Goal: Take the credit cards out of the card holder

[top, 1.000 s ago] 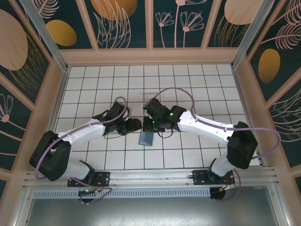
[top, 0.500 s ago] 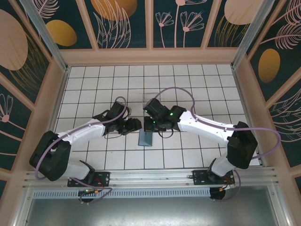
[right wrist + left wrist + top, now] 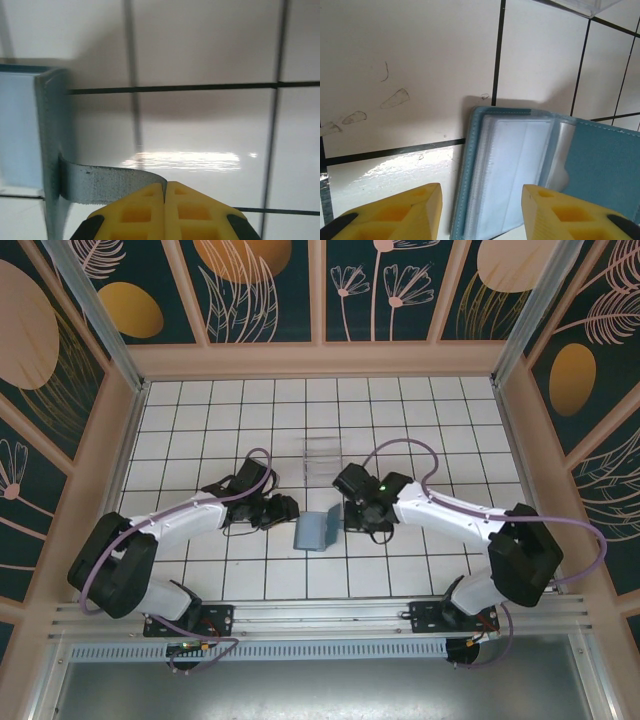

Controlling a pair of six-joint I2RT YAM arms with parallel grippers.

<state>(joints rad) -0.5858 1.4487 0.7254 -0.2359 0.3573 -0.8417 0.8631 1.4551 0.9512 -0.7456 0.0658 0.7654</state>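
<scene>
Starting at the near edge of the white, black-lined tiled bench [image 3: 260, 580], a white left arm [image 3: 170, 525] and a white right arm [image 3: 450, 515] are seen reaching inward. Between them, near the middle of the bench, lies a small teal-blue bifold card holder of soft material [image 3: 314, 532]. It is partly opened: its left half lies flat on the tiles, while its right half stands tilted up from the fold.

The left jaws are placed just left of the card holder. In the left wrist view their yellow fingers [image 3: 395, 212] stand about half open, with the near edge of the card holder [image 3: 520, 165] between them. Nothing is gripped, and whether the holder is touched cannot be told. Clear plastic sleeves [image 3: 512, 155] are exposed inside, with a pale surface behind them; whether that is one of the credit cards cannot be told.

The right jaws are placed just right of the card holder. In the right wrist view their yellow fingers [image 3: 135, 212] are pressed fully together, and a thin, curved grey-blue strip of the holder's cover [image 3: 107, 184] is pinched at their tips.

Beyond the card holder, a clear transparent plastic box [image 3: 322, 455] stands on the bench, apart from the holder and both arms.
</scene>
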